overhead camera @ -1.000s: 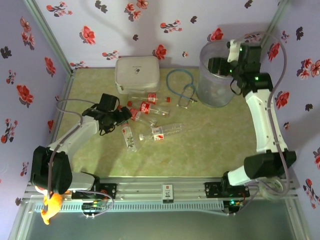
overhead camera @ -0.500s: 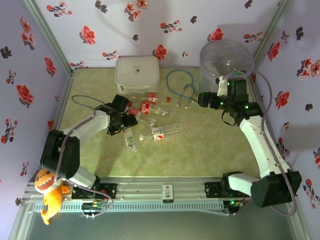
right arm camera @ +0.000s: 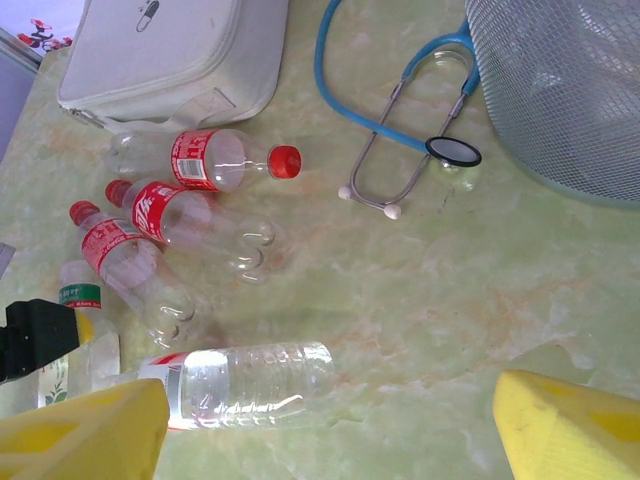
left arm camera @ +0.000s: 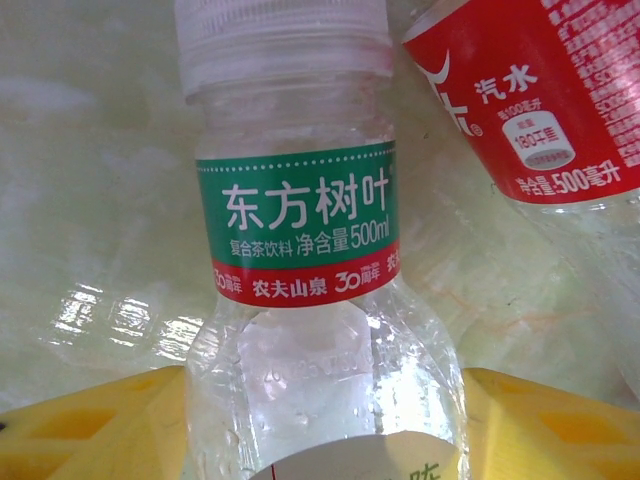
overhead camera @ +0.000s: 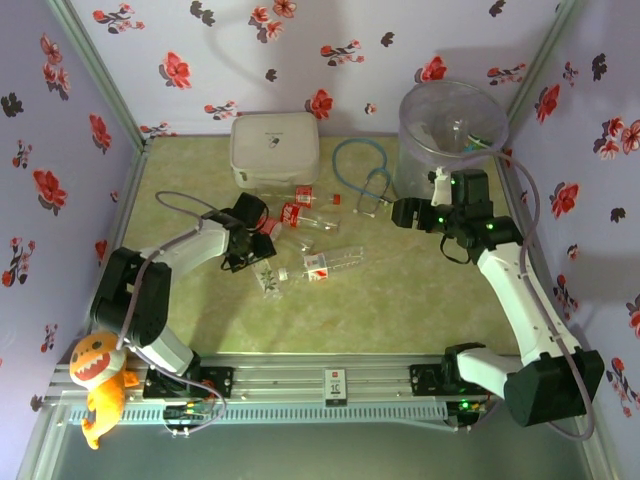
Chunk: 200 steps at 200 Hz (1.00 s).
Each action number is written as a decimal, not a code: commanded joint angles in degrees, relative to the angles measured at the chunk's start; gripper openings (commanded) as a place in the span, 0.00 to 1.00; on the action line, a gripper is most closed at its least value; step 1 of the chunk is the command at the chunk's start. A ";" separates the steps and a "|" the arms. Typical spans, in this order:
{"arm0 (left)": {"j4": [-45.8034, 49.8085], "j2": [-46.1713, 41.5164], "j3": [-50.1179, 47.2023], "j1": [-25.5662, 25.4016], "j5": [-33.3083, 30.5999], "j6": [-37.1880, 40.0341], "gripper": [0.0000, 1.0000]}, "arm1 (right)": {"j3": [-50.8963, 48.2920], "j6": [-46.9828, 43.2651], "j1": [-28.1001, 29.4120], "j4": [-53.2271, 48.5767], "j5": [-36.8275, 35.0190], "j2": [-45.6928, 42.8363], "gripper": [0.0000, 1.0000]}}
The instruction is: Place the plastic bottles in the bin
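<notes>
Bottles (overhead camera: 292, 213) lie left of centre and look empty, so probably light, crushable and slick; best pinched across the body. Left gripper (left arm camera: 325, 420) is closing on the green-label bottle (left arm camera: 300, 230) there. Right gripper (right arm camera: 330, 420) hangs wide and empty near the bin (overhead camera: 420, 185).

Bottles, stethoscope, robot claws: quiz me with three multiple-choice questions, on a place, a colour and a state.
1. Where does the stethoscope lie? A. On the table, between the white case and the bin. B. On the case. C. In the bin.
2. Neck label of the bottle between the fingers of the left gripper? A. Blue. B. Yellow. C. Green over a red stripe.
3. How is the right gripper? A. Shut on a bottle. B. Open, holding nothing. C. Shut on the stethoscope.
Answers: 1 A, it lies between them; 2 C, the left wrist view shows it; 3 B, its fingers stand wide apart.
</notes>
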State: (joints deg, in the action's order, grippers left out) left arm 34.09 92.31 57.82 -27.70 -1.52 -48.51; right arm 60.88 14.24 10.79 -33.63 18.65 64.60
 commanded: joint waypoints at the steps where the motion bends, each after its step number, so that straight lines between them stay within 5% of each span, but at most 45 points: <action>1: -0.01 1.84 -0.61 -0.68 -0.94 -0.23 0.69 | -0.68 1.40 0.54 1.24 1.30 -0.87 0.85; 89: 3.44 -2.63 1.73 -0.95 -0.98 1.88 0.60 | 0.72 1.85 2.73 1.31 2.20 0.59 0.85; 153: 8.23 -13.57 6.29 0.44 -1.15 5.49 0.57 | 3.48 7.87 16.38 8.32 4.92 8.34 0.85; 200: -6.61 -14.94 7.04 0.32 5.95 2.89 0.51 | 6.01 11.54 27.84 14.88 7.44 16.10 0.82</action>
State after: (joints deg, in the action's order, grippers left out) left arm 35.81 76.51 63.40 -27.59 -0.43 -44.62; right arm 64.10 22.35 34.33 -24.10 23.66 77.58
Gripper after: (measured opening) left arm 0.572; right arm 0.827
